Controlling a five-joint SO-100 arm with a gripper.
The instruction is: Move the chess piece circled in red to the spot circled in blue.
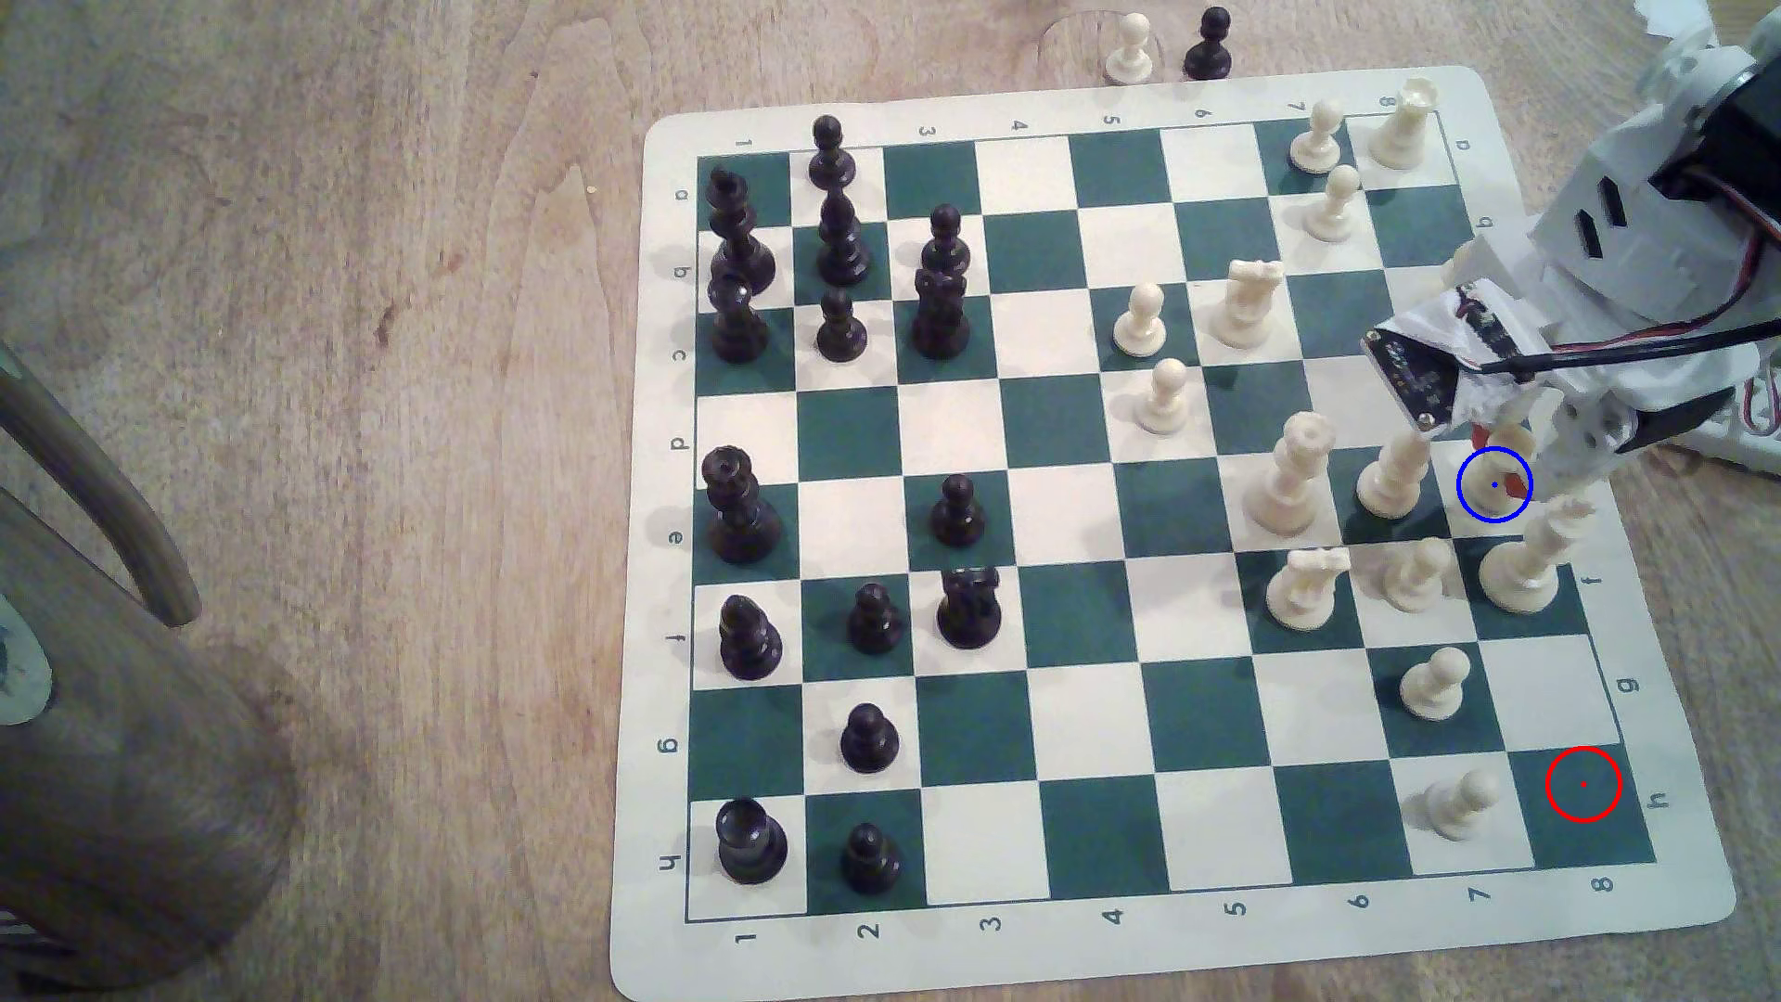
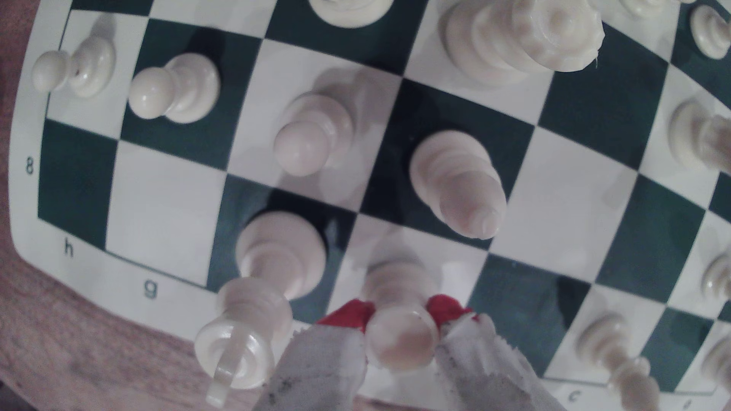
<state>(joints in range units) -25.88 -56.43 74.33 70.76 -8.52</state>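
Note:
The chess piece circled in red, a cream rook [image 2: 401, 336], sits between my gripper's [image 2: 400, 316] red-tipped fingers [image 2: 352, 313], which are shut on its stem just under the cup-like top. Its base hangs over a cream square at the board's edge; I cannot tell whether it touches. In the exterior view my gripper [image 1: 1500, 470] is over the spot circled in blue [image 1: 1495, 511], and the rook [image 1: 1480, 479] shows partly inside that ring beside a red pad. The red ring [image 1: 1583, 784] marks a bare dark green corner square.
Cream pieces crowd the gripper: a king [image 1: 1530, 564], a bishop [image 1: 1393, 479], a pawn [image 1: 1417, 575], a queen [image 1: 1289, 477] and a knight [image 1: 1306, 585]. A second cream rook [image 1: 1402, 125] stands in the far corner. Black pieces fill the exterior view's left side of the board.

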